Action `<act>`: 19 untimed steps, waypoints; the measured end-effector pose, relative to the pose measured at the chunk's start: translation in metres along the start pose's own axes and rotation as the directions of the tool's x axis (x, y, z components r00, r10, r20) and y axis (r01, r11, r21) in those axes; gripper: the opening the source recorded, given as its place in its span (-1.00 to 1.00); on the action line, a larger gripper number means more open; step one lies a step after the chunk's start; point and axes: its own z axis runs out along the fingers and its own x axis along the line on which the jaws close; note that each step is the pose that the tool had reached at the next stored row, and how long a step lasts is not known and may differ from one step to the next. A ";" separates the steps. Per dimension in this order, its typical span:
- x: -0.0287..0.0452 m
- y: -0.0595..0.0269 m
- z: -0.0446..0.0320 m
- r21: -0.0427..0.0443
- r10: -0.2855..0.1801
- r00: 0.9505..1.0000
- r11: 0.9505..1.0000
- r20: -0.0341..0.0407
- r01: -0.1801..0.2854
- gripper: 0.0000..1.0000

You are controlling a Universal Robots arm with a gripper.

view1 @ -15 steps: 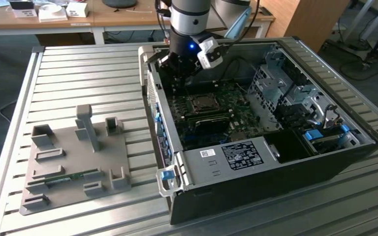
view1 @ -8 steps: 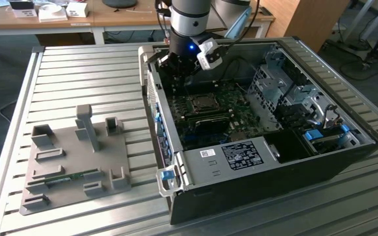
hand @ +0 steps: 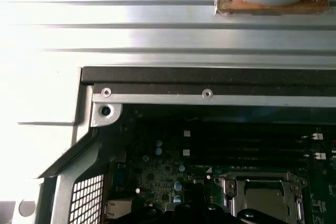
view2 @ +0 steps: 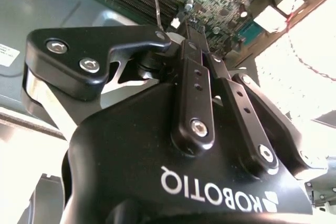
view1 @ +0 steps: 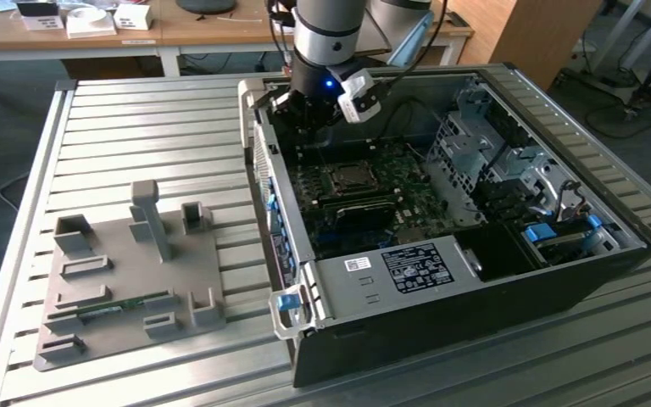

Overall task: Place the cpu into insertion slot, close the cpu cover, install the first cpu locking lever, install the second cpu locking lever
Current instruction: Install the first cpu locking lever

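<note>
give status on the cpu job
end effector low inside case, above motherboard. cpu cover looks flat, shut. case wall close alongside.

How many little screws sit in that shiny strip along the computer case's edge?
2: one screw by the corner, the other farther along the strip. More may lie out of frame.

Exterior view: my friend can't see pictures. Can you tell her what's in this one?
A robot arm reaches down into an open computer case lying on a ribbed metal table, its gripper over the green motherboard, near the square metal socket. A grey holder block sits on the exterior view's left.
</note>
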 end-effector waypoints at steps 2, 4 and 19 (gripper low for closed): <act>0.0001 -0.0003 0.0012 -0.016 0.000 1.000 1.000 0.000 0.000 -0.79; 0.0003 -0.0006 0.0029 -0.026 0.001 1.000 1.000 0.000 -0.001 -0.79; 0.0007 0.0003 0.0130 -0.059 0.002 1.000 0.998 0.000 -0.002 -0.79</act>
